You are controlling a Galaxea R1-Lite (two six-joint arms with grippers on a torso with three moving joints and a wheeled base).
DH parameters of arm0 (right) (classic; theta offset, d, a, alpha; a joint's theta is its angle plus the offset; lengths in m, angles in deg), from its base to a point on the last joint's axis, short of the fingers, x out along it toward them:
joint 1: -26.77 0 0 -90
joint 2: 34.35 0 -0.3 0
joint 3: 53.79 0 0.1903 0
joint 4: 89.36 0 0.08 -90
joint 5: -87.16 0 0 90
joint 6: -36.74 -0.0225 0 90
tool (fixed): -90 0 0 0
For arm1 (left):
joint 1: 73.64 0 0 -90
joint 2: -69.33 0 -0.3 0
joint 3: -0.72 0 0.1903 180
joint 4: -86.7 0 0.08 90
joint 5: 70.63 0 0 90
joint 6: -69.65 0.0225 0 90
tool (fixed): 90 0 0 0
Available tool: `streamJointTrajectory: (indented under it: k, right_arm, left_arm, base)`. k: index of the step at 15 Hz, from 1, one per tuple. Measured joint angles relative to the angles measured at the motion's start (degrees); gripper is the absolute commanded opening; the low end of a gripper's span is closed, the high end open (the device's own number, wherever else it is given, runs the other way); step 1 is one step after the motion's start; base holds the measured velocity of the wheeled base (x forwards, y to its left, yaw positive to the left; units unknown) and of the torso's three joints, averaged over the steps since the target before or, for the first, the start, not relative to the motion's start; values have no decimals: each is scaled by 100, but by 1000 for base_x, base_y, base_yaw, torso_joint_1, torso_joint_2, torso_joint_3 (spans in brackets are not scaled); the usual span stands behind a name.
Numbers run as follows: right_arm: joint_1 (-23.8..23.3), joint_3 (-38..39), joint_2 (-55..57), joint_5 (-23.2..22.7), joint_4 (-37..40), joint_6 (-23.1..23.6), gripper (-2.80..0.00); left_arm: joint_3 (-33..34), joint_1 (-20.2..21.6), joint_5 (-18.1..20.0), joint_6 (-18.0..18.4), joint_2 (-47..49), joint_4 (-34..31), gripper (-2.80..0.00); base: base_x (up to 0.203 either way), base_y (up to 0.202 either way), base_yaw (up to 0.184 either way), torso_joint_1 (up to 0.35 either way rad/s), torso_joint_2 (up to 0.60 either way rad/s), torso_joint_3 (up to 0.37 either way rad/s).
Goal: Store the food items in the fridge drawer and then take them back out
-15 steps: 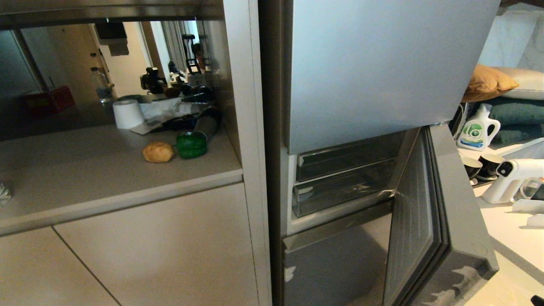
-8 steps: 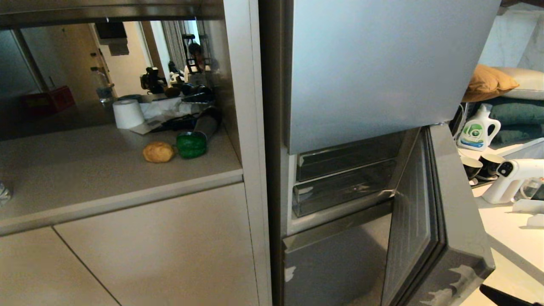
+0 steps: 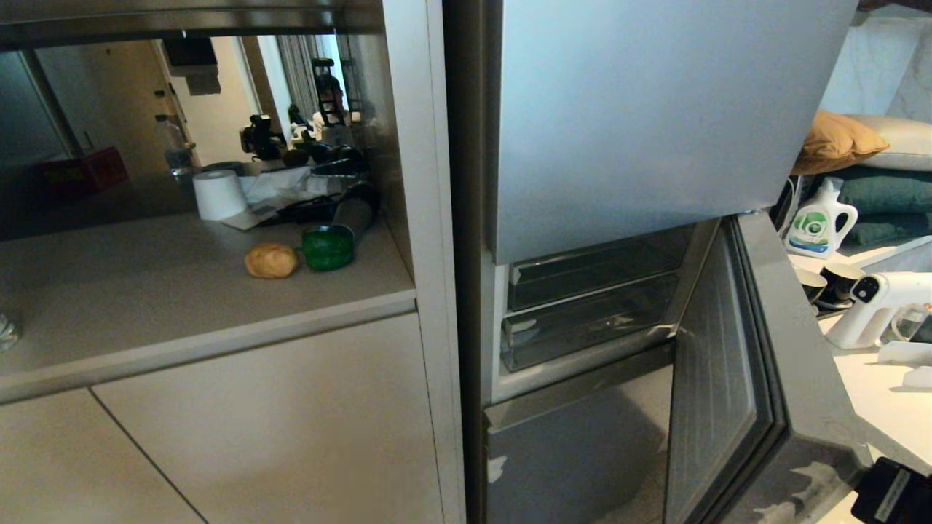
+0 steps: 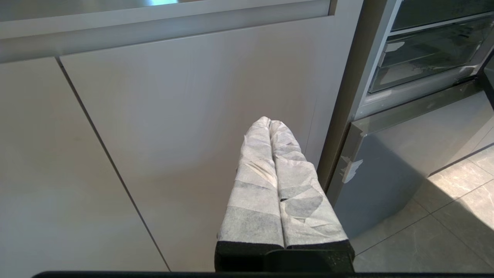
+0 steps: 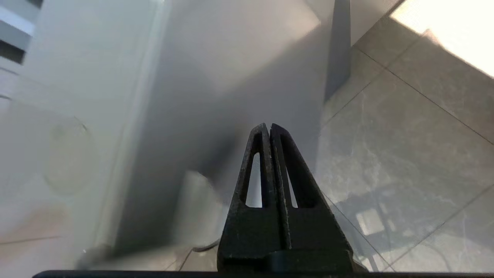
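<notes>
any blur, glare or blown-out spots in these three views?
Head view: sharp; mirror-like shelf back wall reflects the room; potato and green pepper evenly lit. Left wrist view: sharp, left gripper shut, soft shadow on the cabinet door. Right wrist view: surroundings smeared beside the shut right gripper; floor blown out by sunlight.

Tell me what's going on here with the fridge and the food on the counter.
Nothing is being held yet. The potato and green pepper sit side by side on the counter, left of the fridge. The middle fridge door stands open, showing clear drawers inside. The right tool is shut and empty, low beside that open door. The left tool is shut, parked before the cabinet front.
</notes>
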Motion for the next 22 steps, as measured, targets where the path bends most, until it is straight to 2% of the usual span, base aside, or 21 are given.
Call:
streamJointTrajectory:
  k: [4,7,13,15,18,20,22]
  right_arm:
    - [34,-540,742,-252,-315,285,-280]
    - [45,-964,1517,-563,-992,683,-280]
    - [34,-1803,3736,-1000,-2411,1134,-280]
    - [39,-2131,4452,-1255,-2966,1324,-280]
    - [11,-2434,5264,-1949,-4159,1961,-280]
    - [-5,-2556,5664,-2089,-4947,2268,-280]
    - [-10,-2567,5932,-2109,-5636,2321,-280]
  left_arm:
    - [0,0,0,0,0,0,-280]
    - [0,0,0,0,0,2,-280]
    - [0,0,0,0,0,0,-280]
    - [0,0,0,0,0,0,-280]
    - [0,0,0,0,0,0,-280]
    - [0,0,0,0,0,1,-280]
    - [0,0,0,0,0,0,-280]
  base:
    - [0,0,0,0,0,0]
    - [0,0,0,0,0,0]
    - [0,0,0,0,0,0]
    - [0,0,0,0,0,0]
    - [0,0,0,0,0,0]
    - [0,0,0,0,0,0]
    - [0,0,0,0,0,0]
